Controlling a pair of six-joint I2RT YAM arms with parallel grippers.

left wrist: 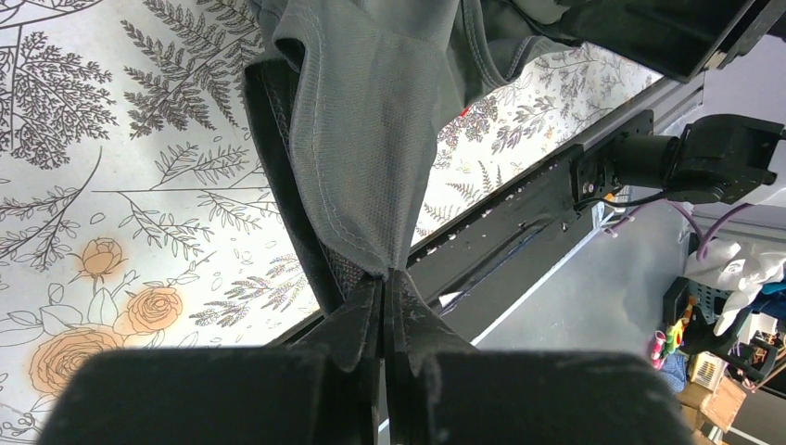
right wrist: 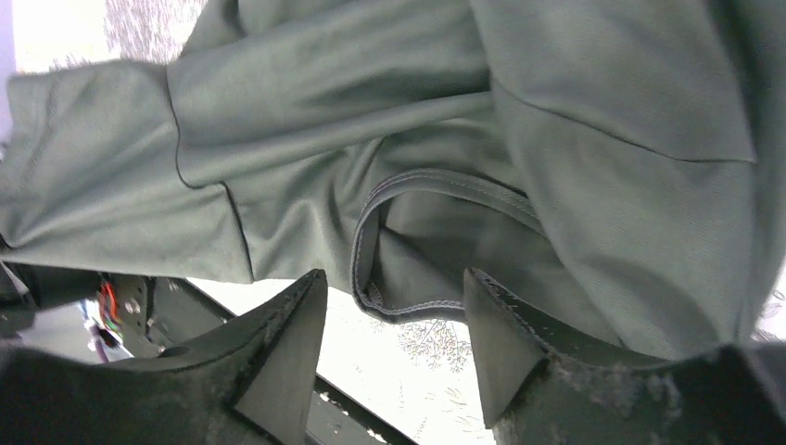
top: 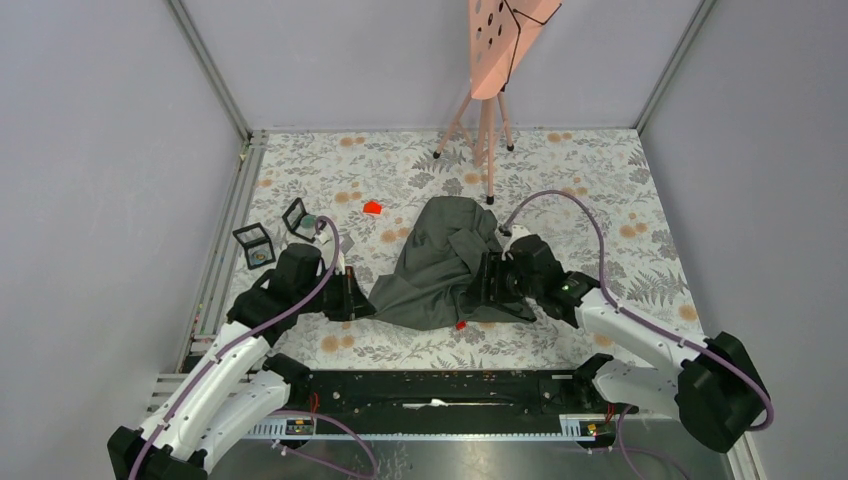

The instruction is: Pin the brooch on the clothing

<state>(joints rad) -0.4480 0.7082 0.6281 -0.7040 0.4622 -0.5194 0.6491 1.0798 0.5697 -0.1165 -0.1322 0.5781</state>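
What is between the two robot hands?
The grey T-shirt, bunched up between the left gripper and the right gripper, as the top view shows.

Left claw [left wrist: 382, 283] clamped on grey T-shirt [left wrist: 371, 139] fold; fabric lifted over floral tablecloth [left wrist: 111, 204].

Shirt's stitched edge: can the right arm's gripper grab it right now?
Probably yes. The right gripper is open, and the stitched edge of the shirt hangs right between its jaws with nothing in front of it. The left gripper is shut on another part of the shirt, away from that spot.
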